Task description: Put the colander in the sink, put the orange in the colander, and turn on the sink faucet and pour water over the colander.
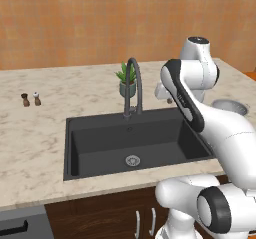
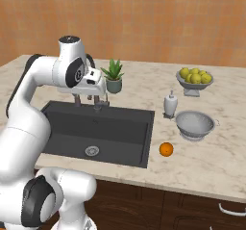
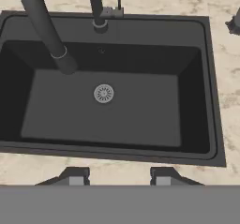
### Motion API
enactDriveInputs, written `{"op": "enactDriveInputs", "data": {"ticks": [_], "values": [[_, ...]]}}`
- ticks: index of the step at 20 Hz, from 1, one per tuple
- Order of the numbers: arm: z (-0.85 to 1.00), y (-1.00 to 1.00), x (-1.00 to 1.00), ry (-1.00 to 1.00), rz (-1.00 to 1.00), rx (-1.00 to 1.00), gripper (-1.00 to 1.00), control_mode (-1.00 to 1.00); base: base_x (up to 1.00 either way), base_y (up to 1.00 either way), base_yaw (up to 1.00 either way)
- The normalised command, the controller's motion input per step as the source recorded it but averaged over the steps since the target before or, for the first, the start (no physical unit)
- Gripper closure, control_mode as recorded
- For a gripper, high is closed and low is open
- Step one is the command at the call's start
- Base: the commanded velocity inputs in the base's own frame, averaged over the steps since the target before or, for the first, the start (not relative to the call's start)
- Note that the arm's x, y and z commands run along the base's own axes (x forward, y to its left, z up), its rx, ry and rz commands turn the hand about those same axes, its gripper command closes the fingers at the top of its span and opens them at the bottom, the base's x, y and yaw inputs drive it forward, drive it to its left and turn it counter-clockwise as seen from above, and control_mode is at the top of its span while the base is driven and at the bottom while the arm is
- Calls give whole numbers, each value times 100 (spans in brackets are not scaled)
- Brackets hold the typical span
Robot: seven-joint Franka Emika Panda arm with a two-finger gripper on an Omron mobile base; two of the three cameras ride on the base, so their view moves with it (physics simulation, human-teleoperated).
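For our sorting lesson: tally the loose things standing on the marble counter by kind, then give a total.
Silvery perforated metal colander: 1
Bright orange round fruit: 1
Grey footed bowl of yellow-green fruit: 1
White soap bottle: 1
Green potted plant: 1
Small brown shakers: 2
Total: 7

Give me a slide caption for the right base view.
Colander and orange wait on the counter right of the empty black sink; gripper hovers near the faucet.

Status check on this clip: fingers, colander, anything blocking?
Gripper open, nothing held, above black rectangular sink. Silvery perforated metal colander on counter right of sink, small orange fruit beside it. Dark gooseneck faucet arches over basin.
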Motion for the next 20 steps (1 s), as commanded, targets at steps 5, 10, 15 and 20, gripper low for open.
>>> {"op": "enactDriveInputs", "data": {"ticks": [5,10,15,20], "values": [[0,-41,-11,0,-8,0,-100,-100,0,0,0],[-5,-74,-17,1,-24,0,-100,-100,0,0,0],[-16,-84,-5,4,-37,0,-100,-100,0,0,0],[-21,-89,0,0,-40,0,-100,-100,0,0,0]]}}
